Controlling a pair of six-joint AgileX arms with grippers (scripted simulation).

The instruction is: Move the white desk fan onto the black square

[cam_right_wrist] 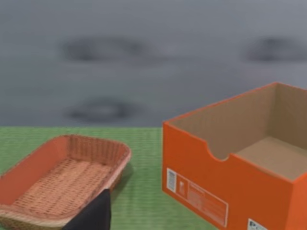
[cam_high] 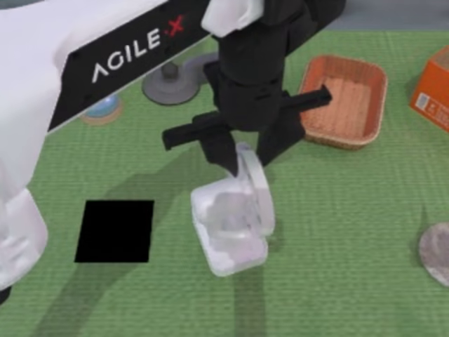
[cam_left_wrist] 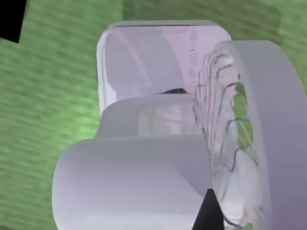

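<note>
The white desk fan (cam_high: 231, 221) is being gripped by the left gripper (cam_high: 242, 160), fingers clamped on the round grille head from above, prob. because the head gives a narrow edge to pinch while the base stays free. The fan is sitting mid-table, just right of the black square (cam_high: 115, 231) and apart from it, not yet on target. In the left wrist view the fan (cam_left_wrist: 158, 143) is being seen close up. The right arm is parked out of the top view, near the wicker tray (cam_right_wrist: 62, 179) and orange box (cam_right_wrist: 240, 172); its finger state can't be told.
</note>
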